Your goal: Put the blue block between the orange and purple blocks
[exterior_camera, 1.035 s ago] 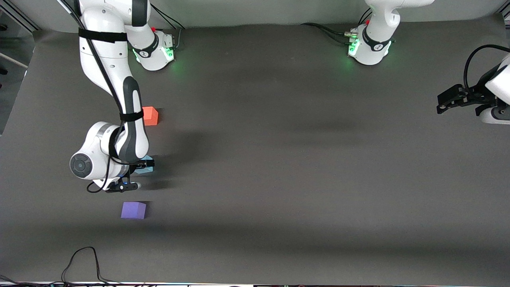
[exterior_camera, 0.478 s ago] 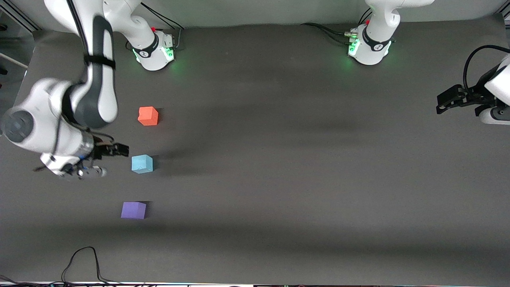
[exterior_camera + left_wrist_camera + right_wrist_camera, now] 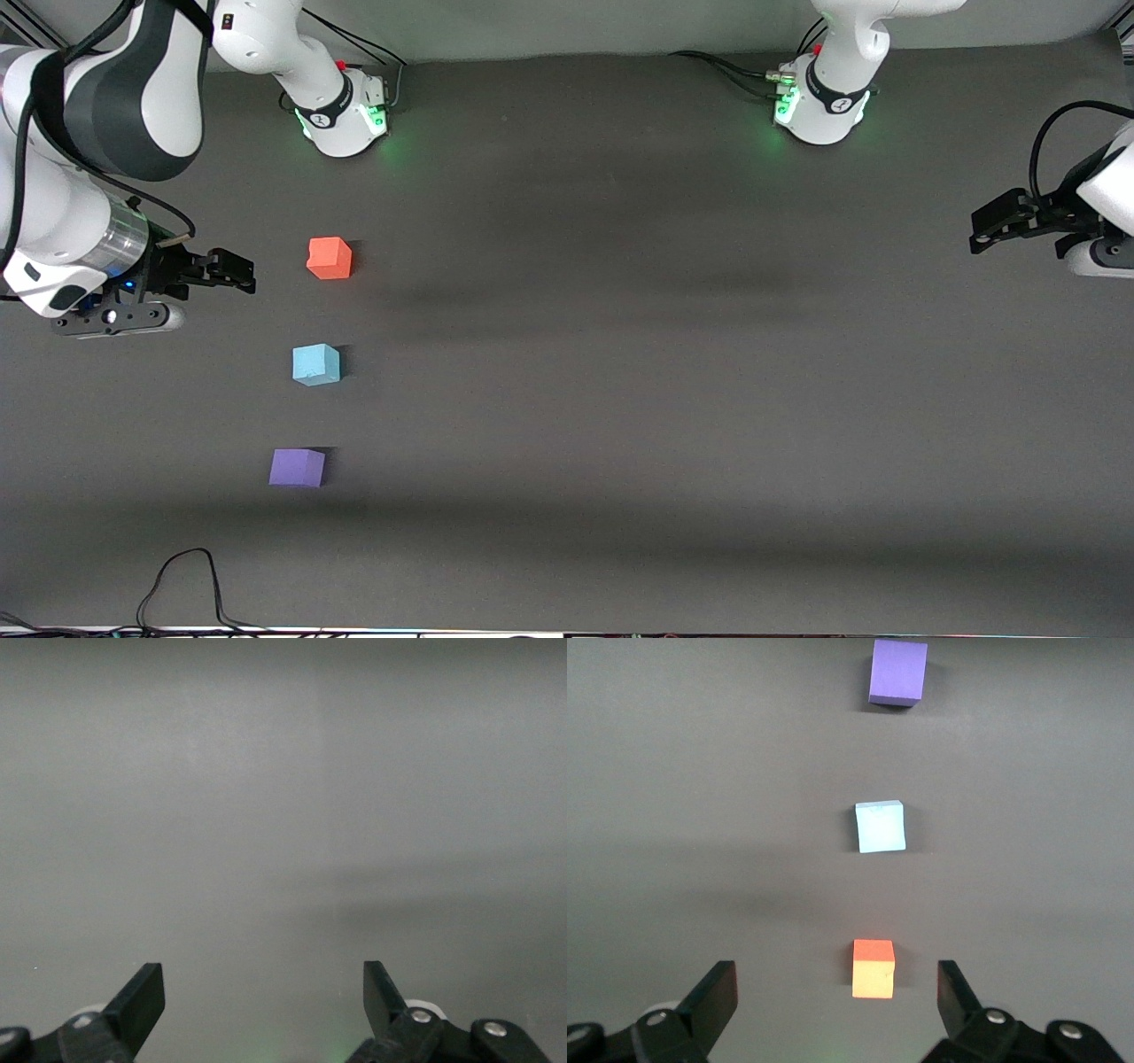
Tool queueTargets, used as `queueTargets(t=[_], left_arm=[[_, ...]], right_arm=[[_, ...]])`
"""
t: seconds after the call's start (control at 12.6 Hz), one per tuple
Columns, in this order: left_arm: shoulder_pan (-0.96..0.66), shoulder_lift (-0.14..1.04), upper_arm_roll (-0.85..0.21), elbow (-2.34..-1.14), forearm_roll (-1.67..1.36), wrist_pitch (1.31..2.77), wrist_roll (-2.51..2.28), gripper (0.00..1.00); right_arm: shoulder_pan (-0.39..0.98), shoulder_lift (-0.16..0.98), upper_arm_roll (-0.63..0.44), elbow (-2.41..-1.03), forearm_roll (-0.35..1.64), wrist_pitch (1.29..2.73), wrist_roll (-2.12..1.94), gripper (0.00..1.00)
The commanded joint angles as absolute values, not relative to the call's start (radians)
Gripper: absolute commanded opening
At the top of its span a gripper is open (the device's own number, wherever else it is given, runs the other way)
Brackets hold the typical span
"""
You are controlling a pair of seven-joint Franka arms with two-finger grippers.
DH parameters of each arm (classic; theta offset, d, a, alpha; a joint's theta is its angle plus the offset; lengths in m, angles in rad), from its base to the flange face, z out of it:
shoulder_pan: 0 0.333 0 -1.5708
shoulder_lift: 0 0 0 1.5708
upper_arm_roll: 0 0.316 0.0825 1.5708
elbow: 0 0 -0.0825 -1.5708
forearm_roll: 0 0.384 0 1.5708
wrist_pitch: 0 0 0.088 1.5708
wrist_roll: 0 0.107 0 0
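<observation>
Small matte sky-blue cube point(image 3: 316, 364) on dark table point(image 3: 620, 354), lined up between matte orange-red cube point(image 3: 330, 258) and matte violet cube point(image 3: 297, 467), well clear of right gripper point(image 3: 237, 271) fingers, spread wide and empty. Probably light, rigid, easily pinched across flat opposite faces. Left gripper point(image 3: 982, 230) waiting at table's edge, fingers also apart; nothing but blank grey in its wrist view.

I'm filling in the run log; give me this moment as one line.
blue block: on table between orange block and purple block | right gripper: open, empty | left gripper: open, waiting
</observation>
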State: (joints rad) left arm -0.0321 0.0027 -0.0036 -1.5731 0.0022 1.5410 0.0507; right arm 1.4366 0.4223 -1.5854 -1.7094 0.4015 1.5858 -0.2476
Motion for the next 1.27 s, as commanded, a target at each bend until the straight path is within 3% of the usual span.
queueTargets(t=[0.0, 0.24, 0.48, 0.72, 0.88, 1.04, 1.19], left_arm=[[-0.037, 0.0, -0.002, -1.572, -0.008, 1.549, 0.041, 1.0], [-0.037, -0.002, -0.002, -1.572, -0.008, 1.551, 0.041, 1.0], [-0.037, -0.002, -0.002, -1.575, -0.006, 1.552, 0.041, 1.0], [-0.038, -0.002, -0.002, -1.577, -0.008, 1.554, 0.041, 1.0], [-0.038, -0.002, -0.002, -1.575, -0.008, 1.554, 0.041, 1.0], [-0.037, -0.002, -0.002, -1.577, -0.008, 1.554, 0.041, 1.0], [-0.037, -0.002, -0.002, -1.577, -0.008, 1.552, 0.041, 1.0]], right_arm=[[1.303, 0.425, -1.489, -1.626, 0.39, 1.51, -0.222, 1.0], [1.01, 0.422, -1.248, -1.456, 0.38, 1.395, -0.224, 1.0], [0.809, 0.414, -1.074, -1.341, 0.365, 1.313, -0.221, 1.0], [0.839, 0.374, -1.072, -1.338, 0.304, 1.312, -0.218, 1.0], [0.79, 0.374, -1.042, -1.335, 0.305, 1.312, -0.216, 1.0], [0.586, 0.327, -0.804, -1.327, 0.266, 1.307, -0.194, 1.0], [0.357, 0.244, -0.473, -1.359, 0.137, 1.322, -0.128, 1.0]])
